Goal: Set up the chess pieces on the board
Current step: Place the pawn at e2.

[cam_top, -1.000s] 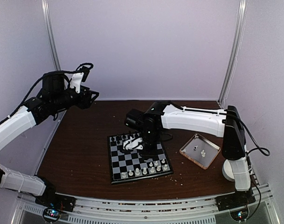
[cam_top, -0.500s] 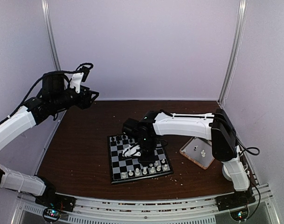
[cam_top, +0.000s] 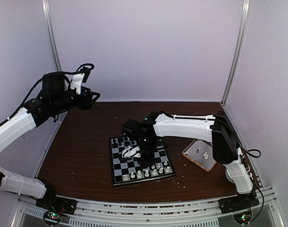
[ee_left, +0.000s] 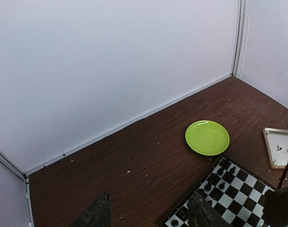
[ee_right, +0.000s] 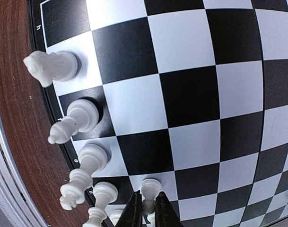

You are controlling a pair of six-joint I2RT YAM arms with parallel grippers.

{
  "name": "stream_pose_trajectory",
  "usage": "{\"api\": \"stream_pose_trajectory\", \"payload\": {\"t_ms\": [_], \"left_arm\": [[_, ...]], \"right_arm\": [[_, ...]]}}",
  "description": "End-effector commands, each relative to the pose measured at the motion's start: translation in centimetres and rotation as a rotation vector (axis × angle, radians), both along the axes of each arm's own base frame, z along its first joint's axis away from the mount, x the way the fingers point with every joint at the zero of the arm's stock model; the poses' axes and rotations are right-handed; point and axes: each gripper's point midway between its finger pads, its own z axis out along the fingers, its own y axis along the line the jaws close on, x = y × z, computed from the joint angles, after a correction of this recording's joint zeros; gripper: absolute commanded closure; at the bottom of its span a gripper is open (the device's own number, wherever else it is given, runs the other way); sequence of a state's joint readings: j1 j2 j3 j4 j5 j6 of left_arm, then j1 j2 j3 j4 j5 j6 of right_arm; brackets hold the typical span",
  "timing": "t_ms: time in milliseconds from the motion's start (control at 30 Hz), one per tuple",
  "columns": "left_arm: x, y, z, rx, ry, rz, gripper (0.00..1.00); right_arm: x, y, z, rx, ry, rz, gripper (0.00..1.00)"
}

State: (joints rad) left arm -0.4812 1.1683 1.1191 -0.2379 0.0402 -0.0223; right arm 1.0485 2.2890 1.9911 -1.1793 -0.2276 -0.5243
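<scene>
White pawn [ee_right: 150, 186] sat clamped in the right pincer [ee_right: 147, 204] low on the board [ee_right: 191, 90], the left pincer [ee_left: 148, 215] apart aloft; placing seemed underway, needing gentle release, then a straight lift.

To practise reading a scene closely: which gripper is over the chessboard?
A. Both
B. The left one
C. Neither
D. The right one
D: the right gripper hangs low over the board with its fingers closed around a white pawn, while the left gripper is held high and open, off to the far left of the board.
</scene>
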Motion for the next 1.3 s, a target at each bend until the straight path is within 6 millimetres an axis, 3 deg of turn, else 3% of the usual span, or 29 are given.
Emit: {"api": "stream_pose_trajectory", "payload": {"t_ms": [0, 433, 667, 800, 933, 1100, 1267], "left_arm": [[-0.2, 0.3, 1.3, -0.013, -0.048, -0.004, 0.43], [-0.4, 0.3, 1.4, -0.016, -0.051, -0.007, 0.43], [-0.4, 0.3, 1.4, -0.016, -0.052, -0.007, 0.43], [-0.3, 0.3, 1.2, -0.011, -0.05, -0.005, 0.43], [-0.1, 0.2, 0.9, -0.007, -0.044, -0.008, 0.43], [0.1, -0.4, 0.3, -0.004, -0.022, -0.028, 0.43], [0.1, -1.4, -0.5, -0.03, 0.017, -0.066, 0.44]], "right_arm": [[0.5, 0.0, -0.2, -0.012, -0.01, -0.017, 0.89], [0.3, -0.7, -0.5, -0.033, -0.01, -0.022, 0.89], [0.5, -0.9, -0.5, -0.039, -0.021, -0.025, 0.8], [0.9, -1.0, 1.8, -0.016, -0.066, -0.029, 0.77], [1.1, -1.6, 6.4, 0.062, -0.123, -0.03, 0.74], [1.2, -4.5, 9.5, 0.113, -0.169, -0.059, 0.72], [3.2, -10.2, 9.5, 0.12, -0.223, -0.176, 0.7]]}}
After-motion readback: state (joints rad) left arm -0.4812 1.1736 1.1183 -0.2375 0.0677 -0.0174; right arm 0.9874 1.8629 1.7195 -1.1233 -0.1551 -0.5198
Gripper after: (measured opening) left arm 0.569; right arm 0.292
